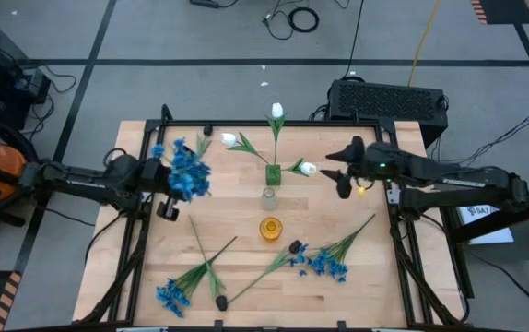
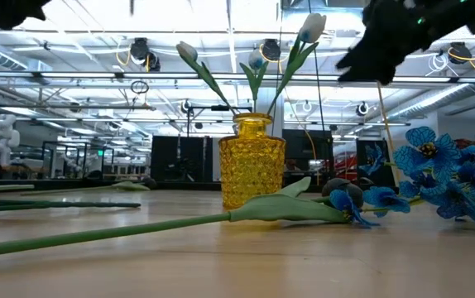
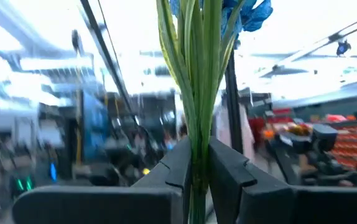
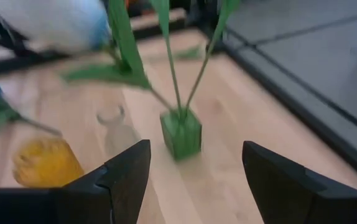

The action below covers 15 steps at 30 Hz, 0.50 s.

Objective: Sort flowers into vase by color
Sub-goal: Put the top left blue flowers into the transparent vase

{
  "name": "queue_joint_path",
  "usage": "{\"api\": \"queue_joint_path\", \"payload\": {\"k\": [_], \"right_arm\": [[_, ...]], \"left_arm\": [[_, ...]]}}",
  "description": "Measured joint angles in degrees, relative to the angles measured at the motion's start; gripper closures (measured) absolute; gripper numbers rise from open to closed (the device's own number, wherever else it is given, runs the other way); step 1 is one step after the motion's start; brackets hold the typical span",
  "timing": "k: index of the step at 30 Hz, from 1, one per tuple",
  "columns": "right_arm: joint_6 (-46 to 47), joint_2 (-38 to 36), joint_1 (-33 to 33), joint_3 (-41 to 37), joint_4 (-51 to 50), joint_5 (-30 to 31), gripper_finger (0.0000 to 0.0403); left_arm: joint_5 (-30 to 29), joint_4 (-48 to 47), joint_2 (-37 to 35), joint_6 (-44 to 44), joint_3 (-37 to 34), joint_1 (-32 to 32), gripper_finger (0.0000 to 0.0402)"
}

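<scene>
My left gripper (image 1: 165,189) is over the table's left part, shut on a bushy blue flower (image 1: 187,171) that it carries off the table; the blue blossoms (image 3: 248,12) show past its fingers. My right gripper (image 1: 341,175) hangs open to the right of the green vase (image 1: 273,173), touching nothing. That small square vase (image 4: 181,134) holds three white tulips (image 1: 276,112) by their stems. On the near part of the table lie two more blue flowers (image 1: 172,293) (image 1: 324,263) and dark buds (image 1: 220,302) (image 1: 294,246). My left gripper pinches the blue flower's bundle of green stems (image 3: 197,146) between its two fingers (image 3: 177,163), which lie across the stems. The stems run on past the fingers to the blossoms. The flower is lifted clear of the table.
A clear glass vase (image 1: 268,196) and a yellow glass vase (image 1: 270,227) stand in a row in front of the green one, at the table's middle. A black frame (image 1: 246,124) runs round the table's edges. The yellow vase (image 2: 252,157) stands upright.
</scene>
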Motion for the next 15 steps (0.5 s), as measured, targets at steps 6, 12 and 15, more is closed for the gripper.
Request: {"api": "queue_joint_path", "payload": {"k": [6, 12, 15], "right_arm": [[0.88, -7.08, 3.06, 0.04, 4.11, 0.19, 0.0156], [-2.11, -7.92, 7.05, 0.04, 12.04, 0.52, 0.0156], [-3.30, -7.60, 8.86, 0.07, 15.52, 1.86, 0.0156]], "left_arm": [[-3.22, 8.25, 6.09, 5.14, 0.70, 0.13, 0.0357], [-3.64, 8.68, 10.90, 8.54, 2.23, 0.13, 0.0357], [-3.63, 9.00, 12.11, 8.52, 2.91, 0.13, 0.0357]]}}
